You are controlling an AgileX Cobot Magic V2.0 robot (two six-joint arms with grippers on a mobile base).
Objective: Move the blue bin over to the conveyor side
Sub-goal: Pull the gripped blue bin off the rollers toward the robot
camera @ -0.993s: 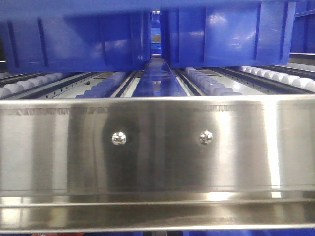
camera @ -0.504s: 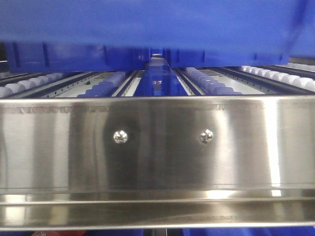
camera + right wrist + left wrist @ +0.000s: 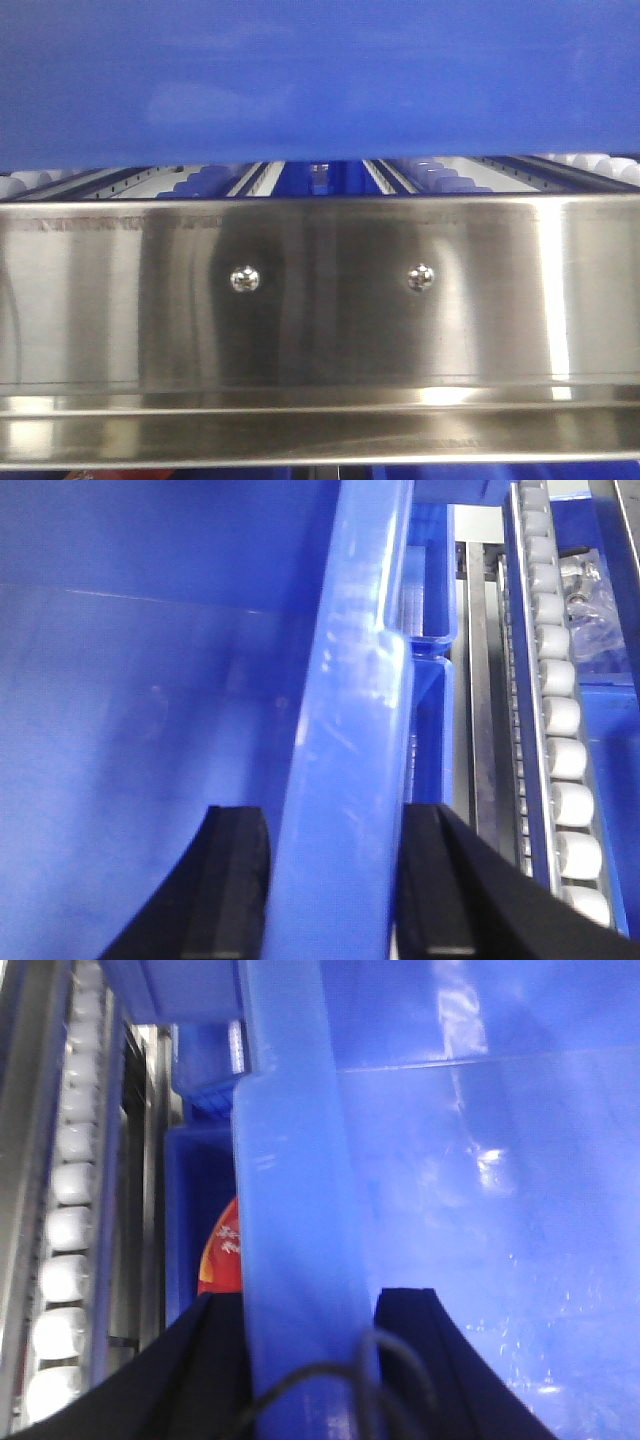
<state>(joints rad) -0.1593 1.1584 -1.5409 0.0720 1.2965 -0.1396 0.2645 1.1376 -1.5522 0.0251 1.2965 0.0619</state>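
Exterior front-facing view: the blue bin (image 3: 320,80) fills the whole top of our picture, above the steel rail (image 3: 320,330).

In the left wrist view we see the left hand (image 3: 305,1305) pinching the bin's thick side wall, one black finger (image 3: 215,1360) outside it and the other inside. In the right wrist view the right hand (image 3: 330,820) is clamped astride a wall in the same way. The bin's lower edge sits over the white rollers (image 3: 20,182) behind the rail with its two screws (image 3: 244,279); we cannot tell whether it touches them. Beside the left hand, a smaller blue bin (image 3: 195,1190) holds a red-orange packet (image 3: 225,1255).
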